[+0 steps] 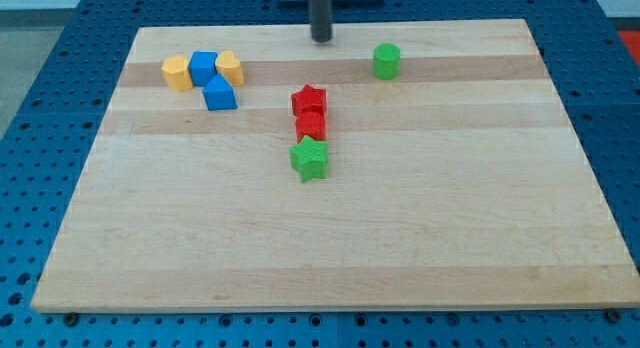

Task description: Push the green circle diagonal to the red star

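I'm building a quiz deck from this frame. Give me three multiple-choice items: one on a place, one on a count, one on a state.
1. Where is the green circle?
A. view's upper right of the red star
B. view's bottom left corner
C. beside the yellow blocks

2. How many blue blocks are there?
A. one
B. two
C. four

3. What is my tip touching?
A. the green star
B. the red star
C. no block

Key: 1 A, it sits near the wooden board's top edge, right of the star. 2 B, both among the top-left cluster. 3 C, bare wood surrounds the tip.
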Robot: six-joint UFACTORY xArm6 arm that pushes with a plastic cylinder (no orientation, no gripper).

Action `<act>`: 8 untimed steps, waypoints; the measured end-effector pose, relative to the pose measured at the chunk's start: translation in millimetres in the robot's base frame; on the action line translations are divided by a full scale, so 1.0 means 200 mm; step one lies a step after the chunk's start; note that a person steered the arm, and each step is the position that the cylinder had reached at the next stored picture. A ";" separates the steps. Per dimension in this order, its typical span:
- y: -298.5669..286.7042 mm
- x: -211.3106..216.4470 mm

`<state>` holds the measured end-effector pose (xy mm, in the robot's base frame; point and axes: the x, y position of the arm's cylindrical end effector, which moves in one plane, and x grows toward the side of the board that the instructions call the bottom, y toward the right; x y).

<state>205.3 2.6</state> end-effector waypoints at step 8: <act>0.56 0.49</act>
<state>302.7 114.1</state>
